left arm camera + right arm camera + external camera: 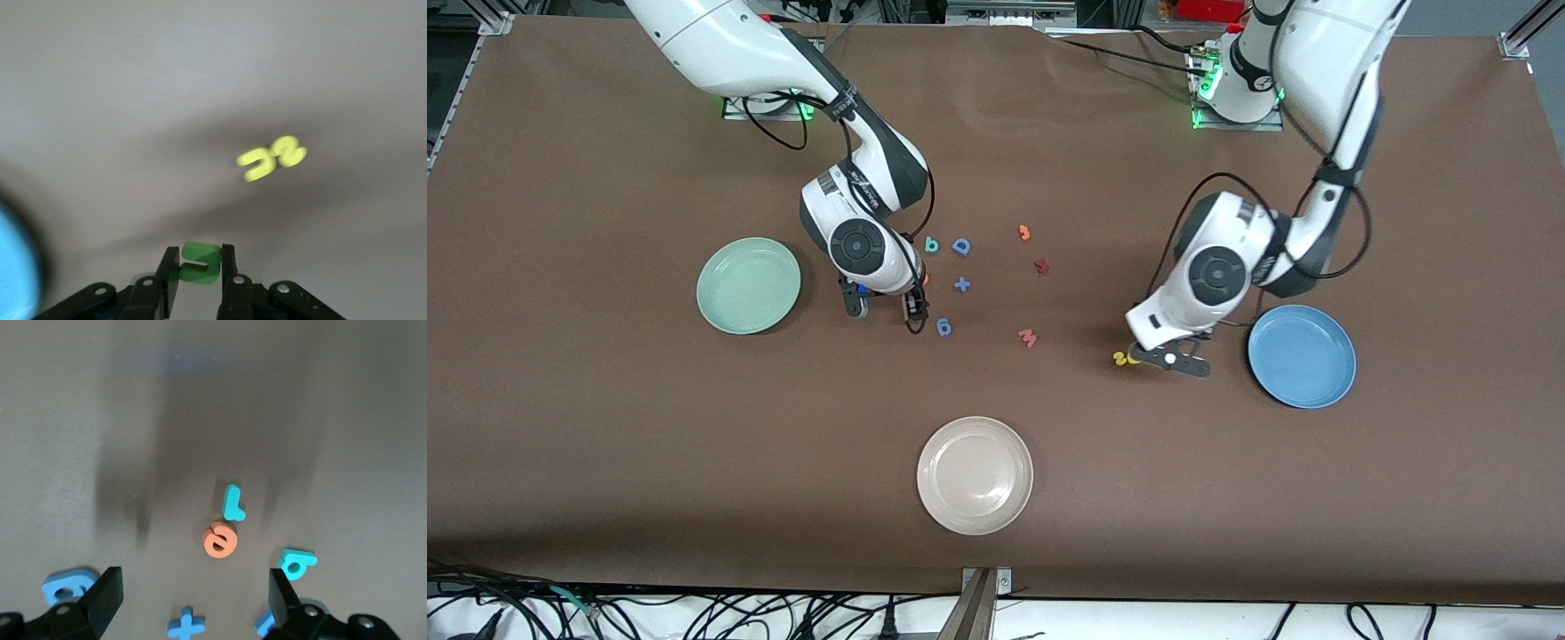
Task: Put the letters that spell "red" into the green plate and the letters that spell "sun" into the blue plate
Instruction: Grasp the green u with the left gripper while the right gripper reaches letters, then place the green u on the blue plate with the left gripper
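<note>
My left gripper [1174,361] [195,257] is shut on the green arch-shaped letter [200,262], low over the table beside the blue plate [1302,356]. Two yellow letters [270,160] [1120,358], an "s" and an arch, lie touching each other just ahead of it. My right gripper [884,307] [197,583] hangs open beside the green plate [749,285], nothing between its fingers. Below it lie the orange "e" [220,540], the teal "r" [232,503] and the teal "d" shape [297,563] [932,244].
A blue plus [961,284] [185,625], a blue "6" [943,327] and a bigger blue "D" [961,246] lie round the right gripper. An orange "3" [1024,233], a dark red letter [1040,266] and a reddish "m" [1028,337] lie mid-table. An off-white plate [975,475] sits nearest the front camera.
</note>
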You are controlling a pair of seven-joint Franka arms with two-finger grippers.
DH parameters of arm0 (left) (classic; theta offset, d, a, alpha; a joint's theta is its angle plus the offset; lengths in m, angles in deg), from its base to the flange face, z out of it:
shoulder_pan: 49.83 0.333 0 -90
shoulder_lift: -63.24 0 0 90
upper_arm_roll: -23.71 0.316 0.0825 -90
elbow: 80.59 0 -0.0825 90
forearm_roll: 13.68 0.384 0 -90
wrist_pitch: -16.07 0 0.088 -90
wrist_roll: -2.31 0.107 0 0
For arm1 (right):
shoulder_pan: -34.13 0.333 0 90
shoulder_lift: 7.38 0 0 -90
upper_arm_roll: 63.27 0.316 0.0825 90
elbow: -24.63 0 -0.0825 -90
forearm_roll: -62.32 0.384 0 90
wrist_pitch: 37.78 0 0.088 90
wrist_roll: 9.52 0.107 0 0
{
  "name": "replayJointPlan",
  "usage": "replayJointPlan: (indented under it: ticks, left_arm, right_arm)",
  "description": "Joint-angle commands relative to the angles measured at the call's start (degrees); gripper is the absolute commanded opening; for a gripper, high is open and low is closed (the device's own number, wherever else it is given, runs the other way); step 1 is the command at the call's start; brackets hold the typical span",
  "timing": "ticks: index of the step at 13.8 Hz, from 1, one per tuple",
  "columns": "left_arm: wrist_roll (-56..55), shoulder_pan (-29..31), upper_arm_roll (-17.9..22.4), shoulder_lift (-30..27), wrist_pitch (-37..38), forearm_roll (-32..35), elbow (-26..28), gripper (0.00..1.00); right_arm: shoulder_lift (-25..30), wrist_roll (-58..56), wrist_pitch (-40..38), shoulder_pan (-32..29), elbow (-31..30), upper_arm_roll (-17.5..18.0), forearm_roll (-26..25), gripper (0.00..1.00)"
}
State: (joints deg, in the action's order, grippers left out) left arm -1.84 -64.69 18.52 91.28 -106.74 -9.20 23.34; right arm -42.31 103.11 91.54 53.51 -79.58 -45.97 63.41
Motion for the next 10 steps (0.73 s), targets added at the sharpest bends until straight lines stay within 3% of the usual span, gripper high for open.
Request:
replayJointPlan:
  ticks: [1, 6, 7, 10]
  left_arm:
    - [8.8, 4.2, -0.3, -1.8, 3.7, 1.4, 0.0, 0.0]
    - [24.4, 14.4, -0.1, -0.4, 3.1, 2.1, 0.7, 0.0]
    - [27.7, 16.3, -0.1, 0.3, 1.6, 2.3, 0.6, 0.0]
    - [31.5, 19.9, -0.1, 2.1, -2.2, 5.5, 0.5, 0.0]
  right_arm:
    - [2.5, 2.0, 5.5, 0.5, -6.4, -0.4, -0.7, 0.96]
    - [2.8, 2.0, 5.8, 0.5, -8.2, -0.4, -0.8, 0.94]
    - [2.7, 2.0, 6.0, 0.5, -8.2, -0.4, -0.8, 0.89]
    - [2.1, 2.1, 8.6, 0.6, -8.3, -0.4, -0.8, 0.87]
